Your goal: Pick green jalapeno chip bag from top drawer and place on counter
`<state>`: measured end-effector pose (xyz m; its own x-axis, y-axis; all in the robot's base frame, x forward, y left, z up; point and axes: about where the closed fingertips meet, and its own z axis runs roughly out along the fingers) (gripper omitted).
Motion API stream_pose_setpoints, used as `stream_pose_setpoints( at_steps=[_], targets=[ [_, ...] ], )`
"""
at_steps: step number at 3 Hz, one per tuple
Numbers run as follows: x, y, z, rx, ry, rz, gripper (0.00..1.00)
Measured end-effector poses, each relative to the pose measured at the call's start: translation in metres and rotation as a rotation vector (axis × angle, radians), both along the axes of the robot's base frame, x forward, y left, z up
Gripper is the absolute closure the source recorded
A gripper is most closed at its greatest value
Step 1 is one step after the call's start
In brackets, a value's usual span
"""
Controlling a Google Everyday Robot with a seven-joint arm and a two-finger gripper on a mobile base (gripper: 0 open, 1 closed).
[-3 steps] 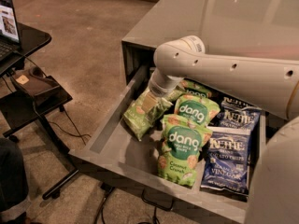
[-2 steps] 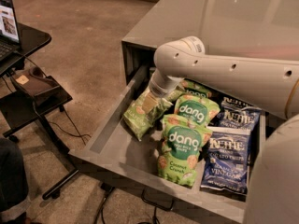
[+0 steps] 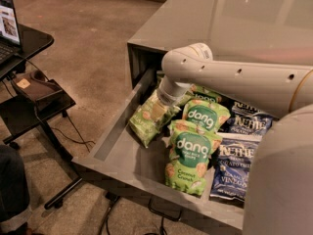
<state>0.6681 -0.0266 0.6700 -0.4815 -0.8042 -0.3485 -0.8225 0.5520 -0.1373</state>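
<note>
The top drawer (image 3: 113,142) is pulled open below the grey counter (image 3: 205,18). An olive-green jalapeno chip bag (image 3: 143,125) lies tilted at the drawer's left side, near the back. My gripper (image 3: 159,110) reaches down from the white arm (image 3: 230,77) and sits right on the bag's upper right part. The wrist hides most of the gripper. More olive-green bag edges (image 3: 203,91) peek out behind the arm.
Two bright green "dang" bags (image 3: 190,153) (image 3: 205,114) lie in the drawer's middle, with dark blue Kettle bags (image 3: 234,165) to their right. A black side table (image 3: 29,106) with a laptop (image 3: 7,26) stands at the left. A person's leg (image 3: 12,190) shows at the bottom left.
</note>
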Motion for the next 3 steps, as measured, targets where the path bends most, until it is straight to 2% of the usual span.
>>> stream_pose_setpoints(
  at_steps=[1,2,3],
  targets=[
    [0.002,-0.003,-0.015,-0.001,0.033,-0.01,0.29],
    [0.002,-0.003,-0.028,-0.003,0.063,-0.011,0.47],
    [0.002,-0.003,-0.028,-0.003,0.064,-0.01,0.72]
  ],
)
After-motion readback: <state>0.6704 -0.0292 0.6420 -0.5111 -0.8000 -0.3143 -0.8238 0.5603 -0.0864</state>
